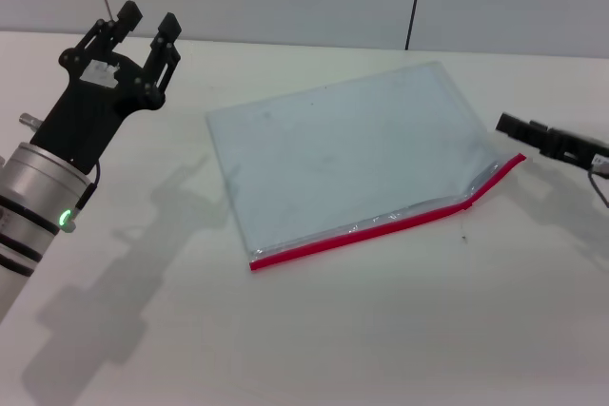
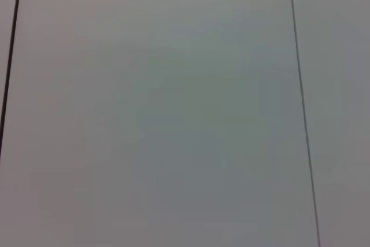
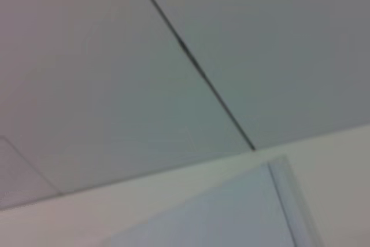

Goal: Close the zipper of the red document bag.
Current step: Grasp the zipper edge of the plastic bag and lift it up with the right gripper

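1. Progress check: I'd say the zip job is barely started, if at all. The red document bag (image 1: pixel 347 154) lies flat on the table (image 1: pixel 314 339), and the zipper (image 1: pixel 381 223) runs along its near long edge. The stretch out toward the right end effector bends up at a kink, and the silvery band there looks puckered, so my guess is that end hasn't been sealed yet. I can't pick out a slider anywhere along the strip, so take that with a grain of salt.

2. What's left, as I read it: somebody has to pin the bag down, find the pull and run it the full length of the red edge.

3. Left end effector (image 1: pixel 143 19): raised up, well apart from the bag, which sits off to its right and nearer the robot. Fingers are spread with a clear gap between them, gripping nothing and touching nothing. Its wrist camera only sees blank wall panels.

4. Right end effector (image 1: pixel 506 123): low over the table, just beside the bag's kinked right corner, with the zipper's end close to its tip. It doesn't seem to touch the bag, but it's tight. I can't tell whether its fingers are apart or together from this angle. Its wrist camera catches a corner of the bag (image 3: pixel 243 212) against the wall.
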`<move>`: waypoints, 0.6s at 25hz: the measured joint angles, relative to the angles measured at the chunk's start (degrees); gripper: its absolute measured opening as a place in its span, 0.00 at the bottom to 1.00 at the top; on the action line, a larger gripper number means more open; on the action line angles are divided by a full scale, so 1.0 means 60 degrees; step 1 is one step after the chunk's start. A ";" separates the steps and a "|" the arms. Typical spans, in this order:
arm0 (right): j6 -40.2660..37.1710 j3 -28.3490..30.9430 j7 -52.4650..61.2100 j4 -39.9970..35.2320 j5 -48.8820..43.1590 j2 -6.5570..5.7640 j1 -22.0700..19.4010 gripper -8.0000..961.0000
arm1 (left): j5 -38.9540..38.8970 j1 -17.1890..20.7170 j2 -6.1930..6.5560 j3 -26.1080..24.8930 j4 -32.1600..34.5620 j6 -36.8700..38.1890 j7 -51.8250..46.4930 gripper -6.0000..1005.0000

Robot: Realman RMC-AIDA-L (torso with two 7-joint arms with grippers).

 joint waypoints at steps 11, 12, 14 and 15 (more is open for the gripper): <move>0.0885 -0.0003 0.0974 0.0028 -0.1608 0.0010 0.0482 0.68 | 0.0015 -0.0030 0.0015 0.0000 0.0000 0.0001 -0.0048 0.48; 0.0932 -0.0003 0.1000 0.0038 -0.1635 0.0011 0.0492 0.68 | 0.0015 -0.0029 0.0015 0.0000 0.0000 0.0001 -0.0048 0.48; 0.0940 -0.0018 0.1044 0.0051 -0.1721 0.0013 0.0497 0.68 | 0.0015 -0.0030 0.0015 0.0000 0.0000 0.0001 -0.0046 0.48; 0.0930 -0.0056 0.1108 0.0058 -0.1789 0.0015 0.0509 0.68 | 0.0015 -0.0030 0.0015 0.0000 0.0000 0.0001 -0.0046 0.48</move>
